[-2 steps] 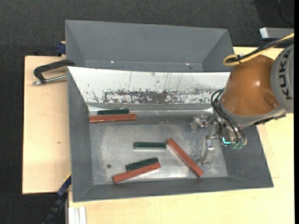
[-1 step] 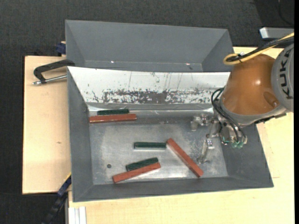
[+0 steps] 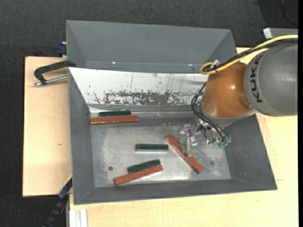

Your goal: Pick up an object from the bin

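Observation:
My gripper hangs low in the right part of the bin, under the orange wrist cover. It is at the middle of a red flat bar that lies slantwise on the bin floor, running down to the right. Whether the gripper touches the bar I cannot tell. A short dark green bar lies flat to the left of it, apart from the gripper.
Near the front of the bin a green bar rests beside a longer red bar. At the back left another green bar lies along a red bar. The arm reaches in from the right.

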`<state>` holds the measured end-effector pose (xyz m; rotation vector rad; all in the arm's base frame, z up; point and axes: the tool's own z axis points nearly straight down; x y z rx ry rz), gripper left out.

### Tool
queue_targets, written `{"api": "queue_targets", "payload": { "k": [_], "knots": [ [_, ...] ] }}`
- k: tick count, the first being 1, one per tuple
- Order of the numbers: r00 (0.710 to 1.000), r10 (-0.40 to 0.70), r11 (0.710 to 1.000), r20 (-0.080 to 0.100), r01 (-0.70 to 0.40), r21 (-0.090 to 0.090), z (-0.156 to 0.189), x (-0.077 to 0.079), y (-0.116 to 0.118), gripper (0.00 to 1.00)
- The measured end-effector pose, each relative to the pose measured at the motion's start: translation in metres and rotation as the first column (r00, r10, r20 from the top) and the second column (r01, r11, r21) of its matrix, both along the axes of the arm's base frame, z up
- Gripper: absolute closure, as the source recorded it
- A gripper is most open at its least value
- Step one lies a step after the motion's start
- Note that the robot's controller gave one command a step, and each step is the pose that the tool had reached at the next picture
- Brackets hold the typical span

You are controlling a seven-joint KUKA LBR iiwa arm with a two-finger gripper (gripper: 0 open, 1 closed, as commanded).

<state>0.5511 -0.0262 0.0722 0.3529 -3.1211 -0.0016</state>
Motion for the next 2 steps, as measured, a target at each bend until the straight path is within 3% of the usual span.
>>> {"api": "queue_targets", "payload": {
  "k": [1,2],
  "knots": [
    [1.000,0.000,1.000,0.005,0.000,0.000,-0.0005,0.0011,0.0002,0.00],
    [1.000,0.000,1.000,0.005,0.000,0.000,-0.0006,0.0010,0.0002,0.00]
  ]
}}
